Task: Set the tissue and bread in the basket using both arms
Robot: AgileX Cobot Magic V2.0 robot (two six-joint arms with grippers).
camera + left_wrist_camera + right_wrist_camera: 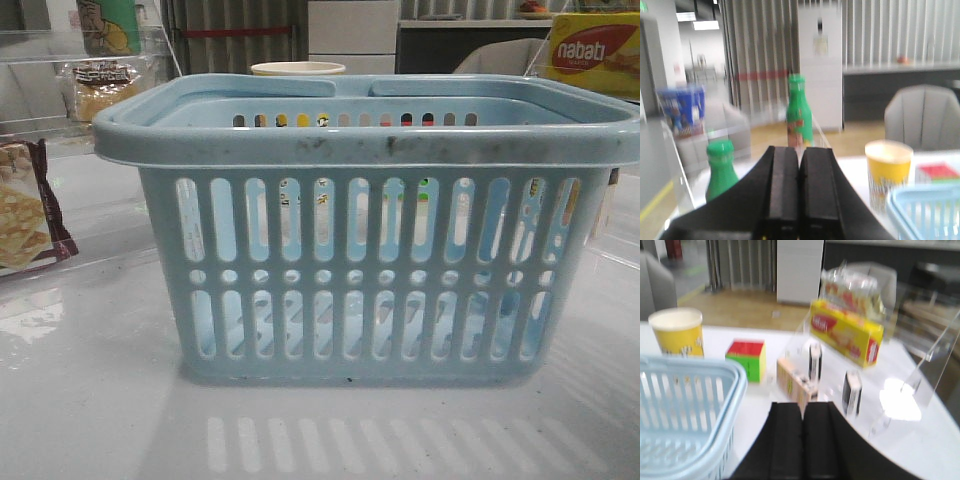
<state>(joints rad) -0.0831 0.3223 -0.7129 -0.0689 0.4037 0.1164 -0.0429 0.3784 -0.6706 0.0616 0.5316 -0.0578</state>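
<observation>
At far left of the front view a cracker packet point(25, 215) lies on the desk point(90, 400), and the bread point(98, 88) sits behind it on a clear shelf point(60, 45). The basket point(375, 225) fills the middle, standing upright on the desk, a yellow cup point(297, 69) showing behind its rim. A yellow box point(597, 52) is at upper right.

The left hand point(799, 185) is closed, fingers pressed together, gripping nothing; green bottles point(799, 111) and the cup point(888, 172) stand beyond it.

The right hand point(804, 440) is likewise closed and empty, the basket point(687, 410) beside it. Two small dark-and-white packs point(852, 392) stand on a clear rack nearby; whether either is the tissue I cannot tell.
</observation>
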